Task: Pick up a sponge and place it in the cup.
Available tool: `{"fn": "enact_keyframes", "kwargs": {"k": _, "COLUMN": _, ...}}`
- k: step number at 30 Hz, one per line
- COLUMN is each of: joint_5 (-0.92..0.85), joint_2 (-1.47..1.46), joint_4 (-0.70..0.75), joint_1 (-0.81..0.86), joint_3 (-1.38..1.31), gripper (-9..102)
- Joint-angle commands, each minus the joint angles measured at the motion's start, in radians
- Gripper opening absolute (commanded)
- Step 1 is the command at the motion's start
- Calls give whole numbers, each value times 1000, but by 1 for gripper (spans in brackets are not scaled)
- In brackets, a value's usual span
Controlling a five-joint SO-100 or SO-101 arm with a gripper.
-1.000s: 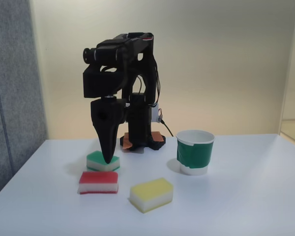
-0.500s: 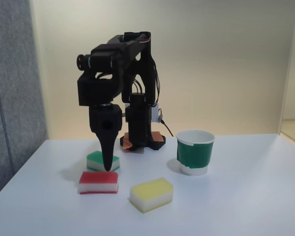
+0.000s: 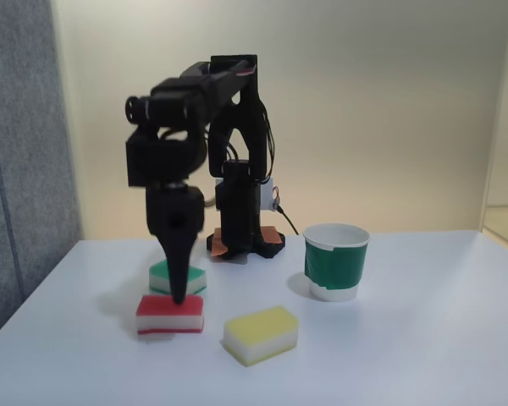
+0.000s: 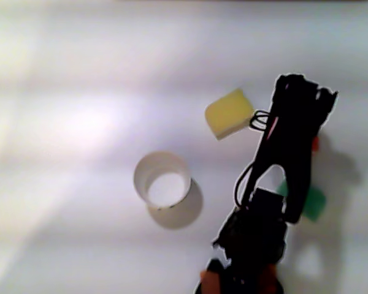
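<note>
End effector [image 3: 179, 298] pointing down, tip at the red-topped sponge [image 3: 169, 314] top; open or clenched: cannot tell. Green-banded paper cup [image 3: 336, 261] well apart on table [image 3: 423, 338].

White table [image 3: 423, 338]: sponges, cup [image 3: 336, 261]

office or lab corner: white table [image 3: 423, 338] against bare cream wall [image 3: 389, 110], grey fabric partition [image 3: 21, 144] on the left in the fixed view, small arm [image 3: 229, 169] bolted at the table's back.
</note>
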Motion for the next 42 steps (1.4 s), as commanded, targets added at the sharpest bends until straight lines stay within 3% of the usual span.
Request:
{"fn": "enact_keyframes", "kwargs": {"k": 1, "joint_5": -9, "joint_2": -14, "joint_4": 12, "joint_1": 9, "joint_3": -66, "gripper": 33}}
{"fn": "enact_keyframes", "kwargs": {"k": 21, "joint_5": -77, "joint_2": -198, "joint_4": -44, "joint_1": -2, "joint_3": -132, "gripper": 32}}
{"fn": "enact_keyframes", "kwargs": {"k": 25, "joint_5": -71, "joint_2": -201, "joint_4": -37, "joint_1": 5, "joint_3": -129, "gripper": 26}}
{"fn": "enact_keyframes", "kwargs": {"k": 30, "joint_5": -58, "joint_2": -192, "joint_4": -25, "joint_1": 9, "joint_3": -106, "gripper": 0}}
{"fn": "enact_keyframes", "kwargs": {"k": 42, "joint_5": 97, "joint_2": 181, "joint_4": -48, "joint_1": 2, "joint_3": 118, "gripper": 0}}
